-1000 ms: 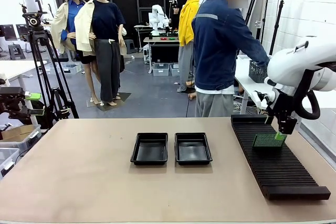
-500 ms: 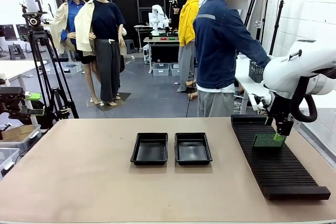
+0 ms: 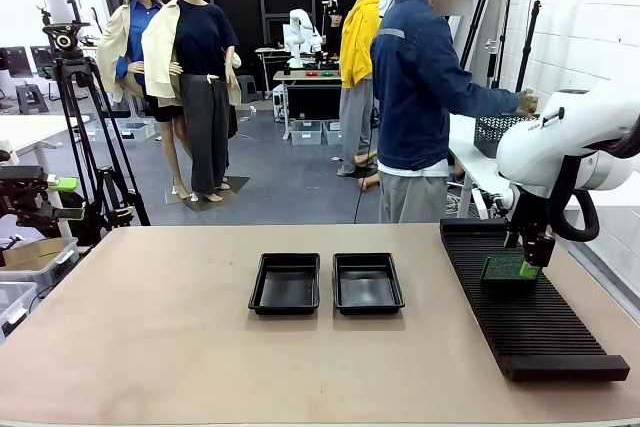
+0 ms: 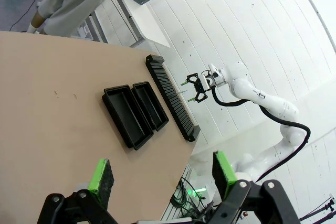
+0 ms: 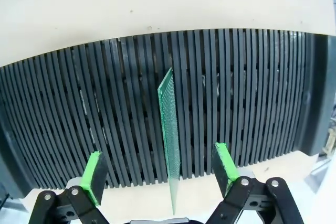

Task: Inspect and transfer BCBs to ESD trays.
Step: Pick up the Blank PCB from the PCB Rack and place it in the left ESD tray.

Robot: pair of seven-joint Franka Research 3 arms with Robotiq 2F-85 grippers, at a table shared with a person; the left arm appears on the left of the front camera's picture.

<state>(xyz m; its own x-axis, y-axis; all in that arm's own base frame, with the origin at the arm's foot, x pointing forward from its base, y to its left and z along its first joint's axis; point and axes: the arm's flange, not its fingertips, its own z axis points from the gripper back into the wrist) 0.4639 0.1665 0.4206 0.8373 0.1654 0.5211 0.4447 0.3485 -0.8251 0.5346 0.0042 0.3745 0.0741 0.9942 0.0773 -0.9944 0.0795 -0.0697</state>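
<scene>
One BCB [image 5: 169,129], a thin green board, stands on edge in a slot of the black ribbed rack [image 5: 247,103]. My right gripper [image 5: 159,170] is open and straddles it, with a green pad well clear on each side. From the front, the right gripper [image 3: 528,265] hangs over the BCB [image 3: 505,269] near the rack's far end. Two black ESD trays [image 3: 285,283] [image 3: 367,283] lie side by side at the table's middle, with nothing in them. My left gripper [image 4: 163,174] is open and held high above the table, holding nothing.
The slotted rack [image 3: 535,312] runs along the table's right side. A person in a blue jacket stands at the far edge, with a hand [image 3: 527,102] reaching to a basket [image 3: 497,133] on a side table. A tripod [image 3: 75,137] stands at the far left.
My right gripper has sunk a little lower around the standing board. The person has turned and stretched an arm out toward the side table.
</scene>
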